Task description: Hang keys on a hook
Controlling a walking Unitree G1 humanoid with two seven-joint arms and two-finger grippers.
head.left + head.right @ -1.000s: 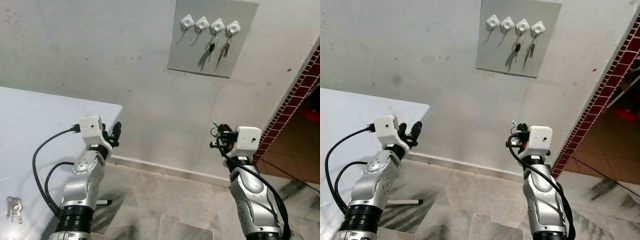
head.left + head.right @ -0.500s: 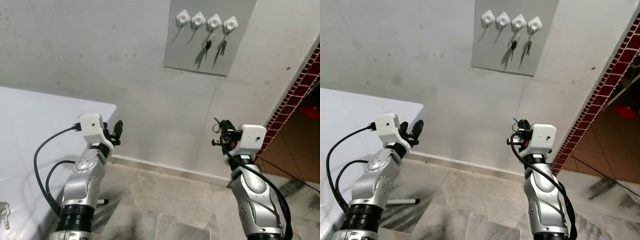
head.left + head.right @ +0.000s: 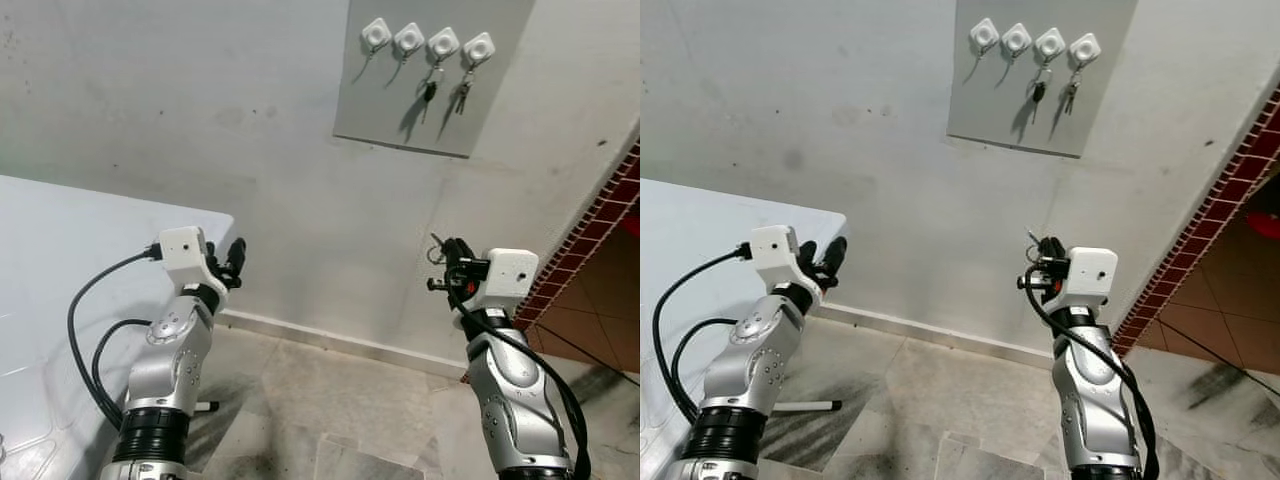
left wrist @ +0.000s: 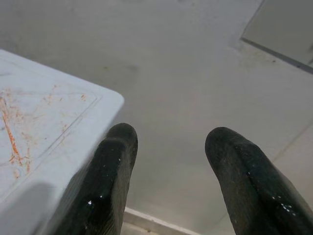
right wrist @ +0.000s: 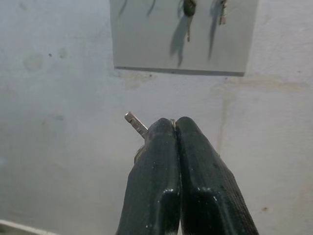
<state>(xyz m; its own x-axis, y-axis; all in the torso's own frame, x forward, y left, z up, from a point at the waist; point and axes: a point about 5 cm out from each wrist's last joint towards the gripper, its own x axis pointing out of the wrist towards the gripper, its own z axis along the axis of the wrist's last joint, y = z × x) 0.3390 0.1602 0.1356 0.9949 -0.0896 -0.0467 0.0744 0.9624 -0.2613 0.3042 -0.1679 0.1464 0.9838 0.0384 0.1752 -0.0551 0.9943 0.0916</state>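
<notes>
A grey board (image 3: 432,100) on the wall carries a row of white hooks (image 3: 376,33). The two right hooks hold hanging keys (image 3: 429,91), the two left hooks are bare. My right gripper (image 3: 450,258) is raised in front of the wall, well below the board, shut on a bunch of keys (image 5: 133,121) whose metal tip pokes out beside the fingers. My left gripper (image 3: 232,262) is held up near the table corner, open, with nothing between its fingers (image 4: 112,166).
A white table (image 3: 60,260) fills the left side, its corner (image 4: 105,100) close to my left gripper. A red brick wall edge (image 3: 600,220) stands at the right. The floor is grey marble tile (image 3: 340,400).
The view has shifted, so the board now sits a little further right and the table's key bunch has dropped out of frame. Both arms hold much the same pose.
</notes>
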